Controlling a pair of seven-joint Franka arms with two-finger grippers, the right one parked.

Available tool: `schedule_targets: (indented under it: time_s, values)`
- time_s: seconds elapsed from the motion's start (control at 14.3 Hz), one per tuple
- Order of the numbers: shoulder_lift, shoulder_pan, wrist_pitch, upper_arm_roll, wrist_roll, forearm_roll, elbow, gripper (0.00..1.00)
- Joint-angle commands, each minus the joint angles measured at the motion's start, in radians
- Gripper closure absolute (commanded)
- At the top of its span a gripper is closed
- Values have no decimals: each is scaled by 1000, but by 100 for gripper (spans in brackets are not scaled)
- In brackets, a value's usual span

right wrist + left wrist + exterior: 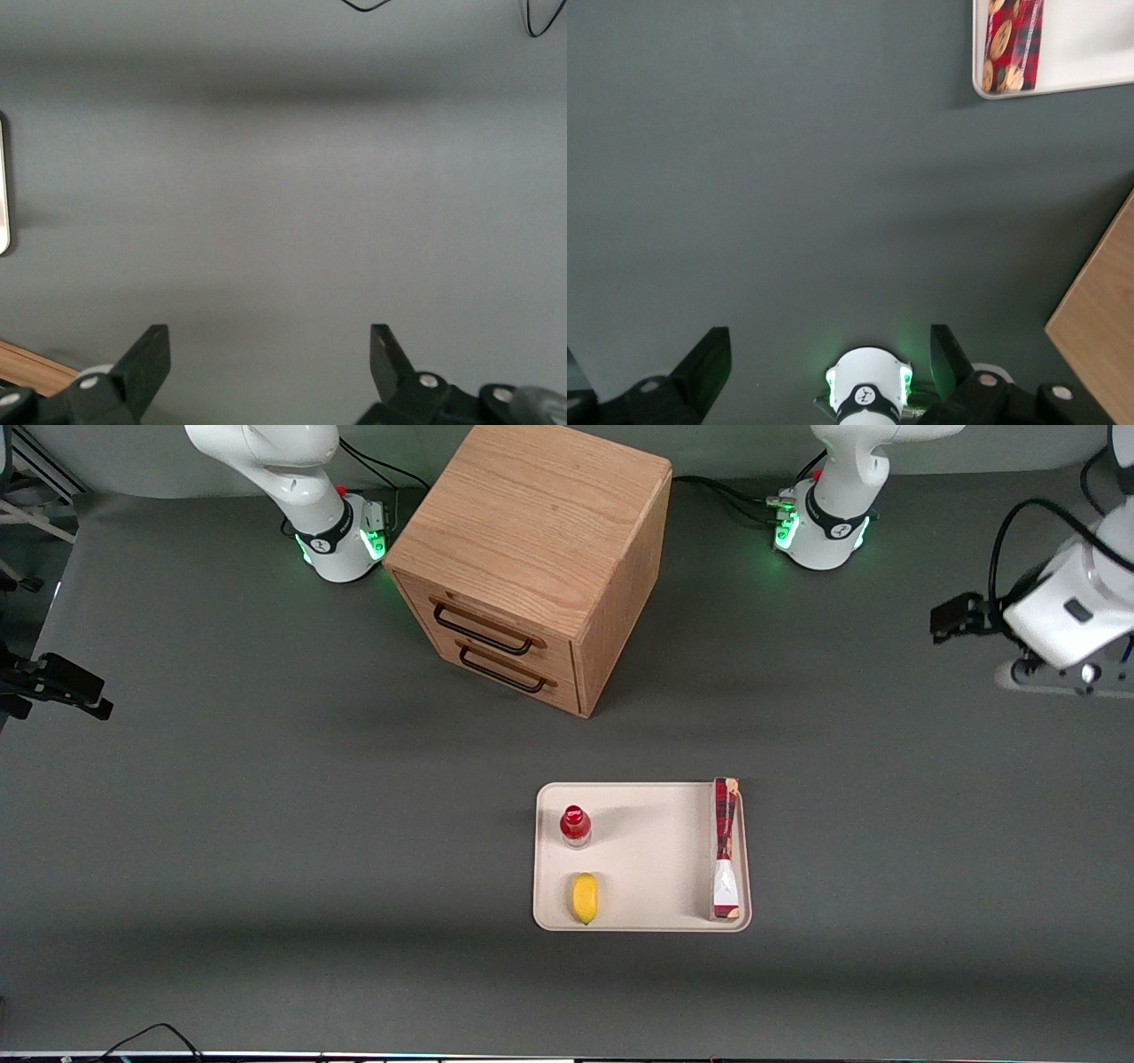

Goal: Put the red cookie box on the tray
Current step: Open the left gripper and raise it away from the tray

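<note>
The red cookie box (726, 849) lies flat on the cream tray (656, 850), along the tray's rim at the working arm's end. The wrist view shows one end of the box (1014, 44) inside a rounded corner of the tray (1090, 44). My gripper (961, 615) hangs above bare table well away from the tray, toward the working arm's end and farther from the front camera. Its fingers stand wide apart, so the gripper (828, 341) is open, with only grey table and the arm's base between them.
A small red-capped bottle (575, 825) and a yellow fruit (584, 897) sit on the tray's other half. A wooden two-drawer cabinet (540, 558) stands mid-table, farther from the front camera than the tray; its edge (1099, 328) shows in the wrist view.
</note>
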Motion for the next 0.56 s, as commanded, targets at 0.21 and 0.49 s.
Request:
schedule_targets:
  time_s: [0.21,0.49]
  values:
    - [-119,-14,20,62,25,-25,-122,0]
    - [-61,-6,-38,79,24,-23,-37,0]
